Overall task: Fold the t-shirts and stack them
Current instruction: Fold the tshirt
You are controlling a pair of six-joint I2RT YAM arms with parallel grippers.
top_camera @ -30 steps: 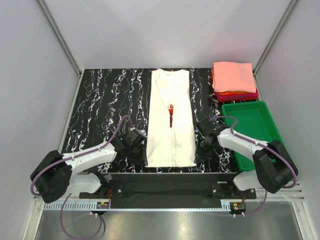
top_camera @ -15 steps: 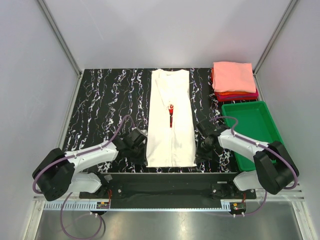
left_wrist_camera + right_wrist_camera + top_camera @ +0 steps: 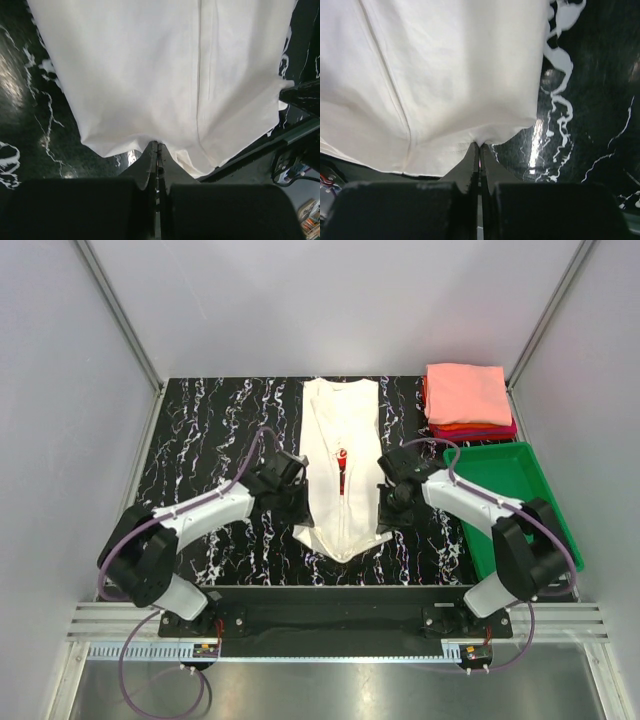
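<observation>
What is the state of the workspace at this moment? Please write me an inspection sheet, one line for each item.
Surface: black marbled table, no spill seen.
Job's things: white t-shirt folded into a long strip at the middle, its near end lifted; stack of folded t-shirts at the far right corner, pink on top.
Clutter: green tray near the stack; nothing else seen.
Grippers: left gripper and right gripper each shut on the shirt's near hem.
Cables: purple cable loops above the left arm, another on the right; no snag seen.
Surroundings: grey walls, metal rail in front.
</observation>
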